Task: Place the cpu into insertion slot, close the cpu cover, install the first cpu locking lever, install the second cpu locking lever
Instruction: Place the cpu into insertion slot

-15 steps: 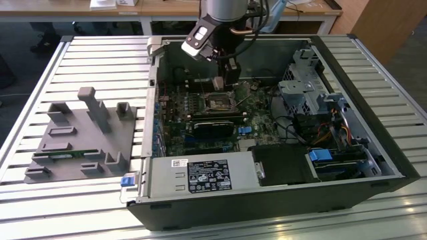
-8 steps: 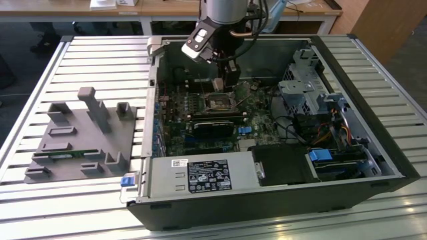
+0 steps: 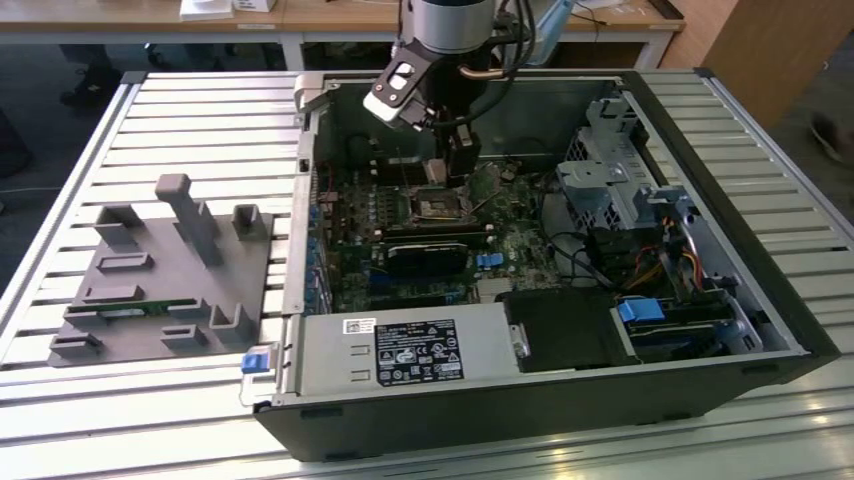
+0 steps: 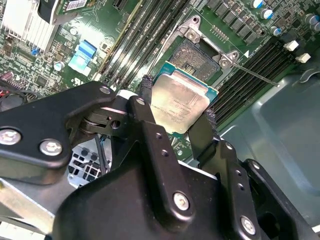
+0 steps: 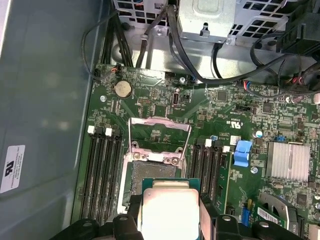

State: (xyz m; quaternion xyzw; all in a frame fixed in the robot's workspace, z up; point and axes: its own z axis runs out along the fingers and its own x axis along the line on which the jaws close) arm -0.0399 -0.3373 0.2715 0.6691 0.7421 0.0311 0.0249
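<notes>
My gripper (image 4: 177,107) is shut on the cpu (image 4: 181,100), a flat silver-grey square chip pinched at two opposite edges by the black fingers (image 4: 146,95). The chip hangs level a short way above the insertion slot (image 4: 200,56), partly overlapping it in both wrist views. In the first wrist view the cpu (image 5: 170,210) sits just in front of the slot (image 5: 152,172), whose dark centre is bare. The cpu cover (image 5: 160,122), a thin silver frame, stands swung back open behind the slot. In the exterior view the gripper (image 3: 457,175) hovers over the slot (image 3: 438,205) inside the open computer case.
Long black memory slots (image 5: 100,170) flank the socket on both sides. A thin metal lever (image 4: 255,75) sticks out beside it. A black heatsink block (image 3: 427,255), cables and drive cages (image 3: 607,180) crowd the case. A grey parts fixture (image 3: 160,270) lies outside on the slatted table.
</notes>
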